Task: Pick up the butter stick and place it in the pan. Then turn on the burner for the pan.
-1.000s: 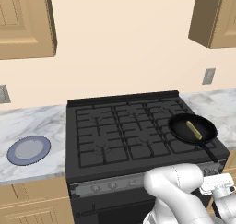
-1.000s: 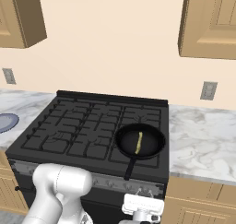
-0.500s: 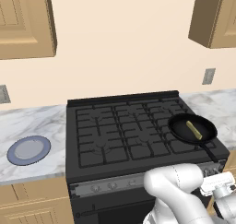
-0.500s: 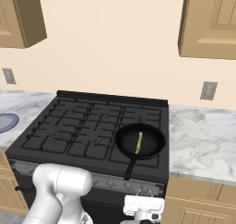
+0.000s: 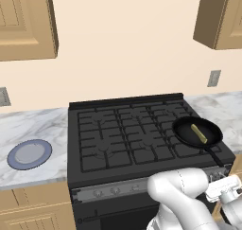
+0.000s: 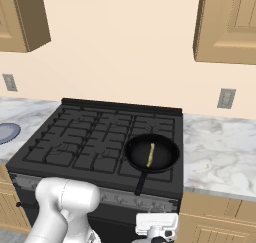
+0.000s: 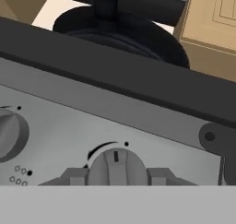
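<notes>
The butter stick (image 5: 199, 133) (image 6: 150, 154) lies inside the black pan (image 5: 185, 129) (image 6: 136, 156), which sits on the front right burner of the stove; the pan covers most of that grate. From the hand view I look up at the pan's underside (image 7: 120, 29) and handle. My gripper (image 7: 116, 178) is low in front of the stove's control panel. Its fingertips (image 7: 73, 176) press against both sides of a round grey knob (image 7: 115, 165) below the pan. The white hand (image 5: 228, 190) (image 6: 156, 223) sits just under the stove's front edge.
A blue-grey plate (image 5: 30, 154) (image 6: 6, 132) rests on the marble counter left of the stove. Another knob (image 7: 9, 133) is on the panel to the left. Wooden cabinet fronts (image 6: 220, 222) flank the oven, and marble counter (image 6: 220, 147) lies to the right.
</notes>
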